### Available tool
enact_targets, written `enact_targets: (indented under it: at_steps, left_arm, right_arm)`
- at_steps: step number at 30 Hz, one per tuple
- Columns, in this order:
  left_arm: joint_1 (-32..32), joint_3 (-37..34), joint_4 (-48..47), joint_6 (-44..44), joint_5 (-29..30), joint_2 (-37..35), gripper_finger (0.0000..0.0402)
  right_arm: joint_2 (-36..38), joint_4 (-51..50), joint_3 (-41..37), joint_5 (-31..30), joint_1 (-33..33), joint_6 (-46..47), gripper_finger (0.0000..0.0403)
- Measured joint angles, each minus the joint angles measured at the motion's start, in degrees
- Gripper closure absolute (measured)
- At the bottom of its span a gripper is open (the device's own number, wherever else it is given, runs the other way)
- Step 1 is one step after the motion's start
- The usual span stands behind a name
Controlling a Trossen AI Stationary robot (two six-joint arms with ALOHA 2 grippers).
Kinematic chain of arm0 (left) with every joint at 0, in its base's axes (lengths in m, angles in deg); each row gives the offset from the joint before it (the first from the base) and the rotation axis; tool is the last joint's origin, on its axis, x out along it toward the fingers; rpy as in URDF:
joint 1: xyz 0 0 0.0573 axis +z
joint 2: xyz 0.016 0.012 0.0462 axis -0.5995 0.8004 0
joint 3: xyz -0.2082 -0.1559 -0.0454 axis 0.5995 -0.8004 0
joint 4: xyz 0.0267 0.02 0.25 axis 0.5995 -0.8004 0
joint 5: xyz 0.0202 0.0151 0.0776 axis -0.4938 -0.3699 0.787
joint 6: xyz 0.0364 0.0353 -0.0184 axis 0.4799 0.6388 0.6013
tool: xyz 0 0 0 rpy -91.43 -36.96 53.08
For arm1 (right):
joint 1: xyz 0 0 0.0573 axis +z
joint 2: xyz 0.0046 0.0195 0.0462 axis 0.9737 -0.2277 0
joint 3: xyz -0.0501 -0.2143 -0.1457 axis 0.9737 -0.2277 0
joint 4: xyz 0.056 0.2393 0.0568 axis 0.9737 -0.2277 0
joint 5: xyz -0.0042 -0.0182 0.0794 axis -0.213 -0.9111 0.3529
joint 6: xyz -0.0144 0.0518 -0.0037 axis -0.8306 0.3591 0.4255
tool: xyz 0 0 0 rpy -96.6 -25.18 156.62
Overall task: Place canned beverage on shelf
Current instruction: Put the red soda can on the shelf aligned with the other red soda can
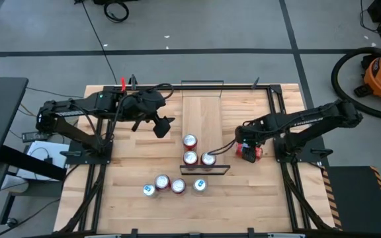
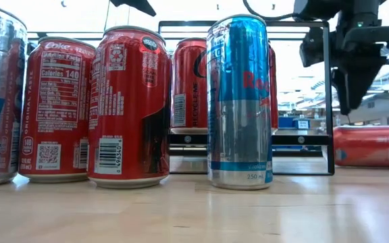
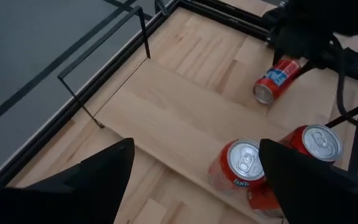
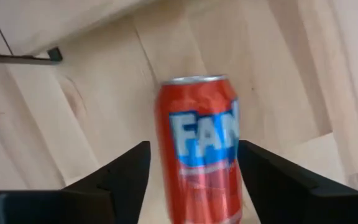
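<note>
Three cans [image 1: 190, 141] on shelf [image 1: 202, 112], five off.

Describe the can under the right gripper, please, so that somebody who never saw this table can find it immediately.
Start at the shelf, the light board in the middle of the table, and go to its right, off the board, where the right gripper hangs open. Below it lies the orange Fanta can. It is the only can lying on its side; every other can stands upright.
</note>
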Motion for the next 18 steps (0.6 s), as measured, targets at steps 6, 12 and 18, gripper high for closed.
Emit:
enact_targets:
  at_steps: [6, 12, 18]
  left_arm:
    - [0.00, 0.00, -1.12, -0.07, -1.68, 0.00, 0.0047]
    - [0.04, 0.00, -1.04, 0.19, -1.67, 0.00, 0.0047]
    - [0.04, 0.00, -0.74, 0.21, -1.66, 0.12, 0.0047]
  right_arm:
    - [1.75, -0.44, 0.49, 0.49, -2.08, -3.78, 0.0146]
    - [0.57, 1.01, -0.85, 0.06, -6.67, -9.91, 0.0081]
    - [-4.41, 5.00, -3.96, 0.26, -13.16, -14.42, 0.0021]
